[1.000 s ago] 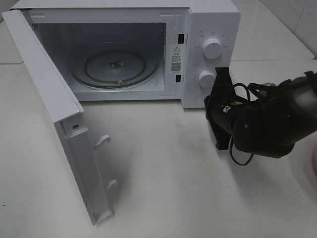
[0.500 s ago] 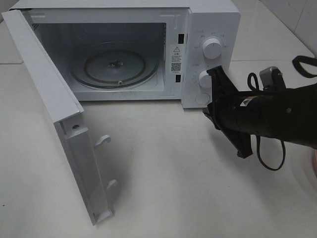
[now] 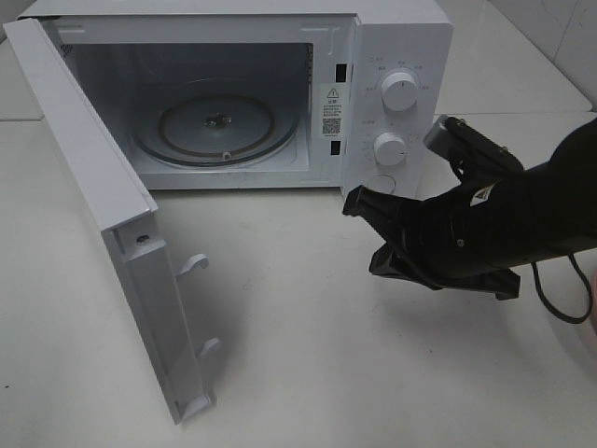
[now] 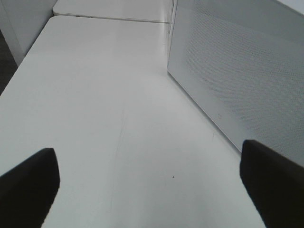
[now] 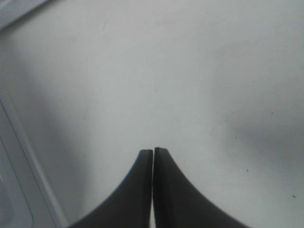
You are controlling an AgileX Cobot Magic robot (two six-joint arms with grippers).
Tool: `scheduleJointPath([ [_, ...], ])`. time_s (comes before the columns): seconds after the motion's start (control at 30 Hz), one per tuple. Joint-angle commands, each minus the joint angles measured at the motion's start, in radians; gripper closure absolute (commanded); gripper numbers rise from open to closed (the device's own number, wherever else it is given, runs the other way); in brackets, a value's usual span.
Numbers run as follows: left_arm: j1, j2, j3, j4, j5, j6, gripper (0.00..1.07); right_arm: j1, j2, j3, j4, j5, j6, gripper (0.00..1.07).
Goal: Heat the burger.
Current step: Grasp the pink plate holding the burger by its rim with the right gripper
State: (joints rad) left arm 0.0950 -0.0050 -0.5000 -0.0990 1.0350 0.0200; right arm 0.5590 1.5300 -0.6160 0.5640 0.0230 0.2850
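Note:
No view shows the burger. The white microwave (image 3: pixel 401 56) stands at the back with its door (image 3: pixel 93 187) swung wide to the left, and its glass turntable (image 3: pixel 216 126) is bare. My right gripper (image 3: pixel 371 233) hangs low over the table just in front of the microwave's control panel, pointing left. In the right wrist view its fingers (image 5: pixel 142 190) are pressed together with nothing between them. The left wrist view shows my left gripper (image 4: pixel 149 166) open and empty above the bare table, beside the microwave's open door.
Two knobs (image 3: pixel 399 91) sit on the panel right of the cavity. The open door juts toward the front left of the white table (image 3: pixel 298 373). A black cable (image 3: pixel 560 303) trails from the right arm.
The right arm has swung down and leftward, from upright beside the lower knob to low in front of the panel. Its fingers stay shut. The microwave has not moved.

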Motion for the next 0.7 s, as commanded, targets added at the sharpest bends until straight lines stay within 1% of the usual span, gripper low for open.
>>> scheduleJointPath([
  [0.03,-0.003,-0.024,0.004,-0.003,-0.008,-0.006,0.09,0.000,-0.017,-0.064,-0.118,0.205,-0.102,1.03],
  [0.07,-0.003,-0.024,0.004,-0.003,-0.008,-0.006,0.09,0.000,-0.017,-0.064,-0.118,0.205,-0.102,1.03],
  [0.1,-0.003,-0.024,0.004,-0.003,-0.008,-0.006,0.09,0.000,-0.017,-0.077,-0.158,0.236,-0.102,1.03],
  [0.13,-0.003,-0.024,0.004,-0.003,-0.008,-0.006,0.09,0.000,-0.017,-0.077,-0.158,0.236,-0.102,1.03],
  [0.2,-0.003,-0.024,0.004,-0.003,-0.008,-0.006,0.09,0.000,-0.017,-0.137,-0.340,0.382,-0.102,1.02],
  [0.3,-0.003,-0.024,0.004,-0.003,-0.008,-0.006,0.09,0.000,-0.017,-0.153,-0.377,0.420,-0.102,1.02],
  [0.33,-0.003,-0.024,0.004,-0.003,-0.008,-0.006,0.09,0.000,-0.017,-0.179,-0.438,0.490,-0.102,1.01],
  [0.37,-0.003,-0.024,0.004,-0.003,-0.008,-0.006,0.09,0.000,-0.017,-0.202,-0.469,0.546,-0.102,1.00],
  [0.43,-0.003,-0.024,0.004,-0.003,-0.008,-0.006,0.09,0.000,-0.017,-0.210,-0.479,0.565,-0.102,1.00],
  [0.47,-0.003,-0.024,0.004,-0.003,-0.008,-0.006,0.09,0.000,-0.017,-0.231,-0.487,0.607,-0.102,0.99],
  [0.57,-0.003,-0.024,0.004,-0.003,-0.008,-0.006,0.09,0.000,-0.017,-0.241,-0.492,0.624,-0.104,0.99],
  [0.63,-0.003,-0.024,0.004,-0.003,-0.008,-0.006,0.09,0.000,-0.017,-0.273,-0.533,0.676,-0.106,0.94],
  [0.67,-0.003,-0.024,0.004,-0.003,-0.008,-0.006,0.09,0.000,-0.017,-0.273,-0.533,0.676,-0.106,0.94],
  [0.7,-0.003,-0.024,0.004,-0.003,-0.008,-0.006,0.09,0.000,-0.017,-0.275,-0.540,0.680,-0.106,0.92],
])
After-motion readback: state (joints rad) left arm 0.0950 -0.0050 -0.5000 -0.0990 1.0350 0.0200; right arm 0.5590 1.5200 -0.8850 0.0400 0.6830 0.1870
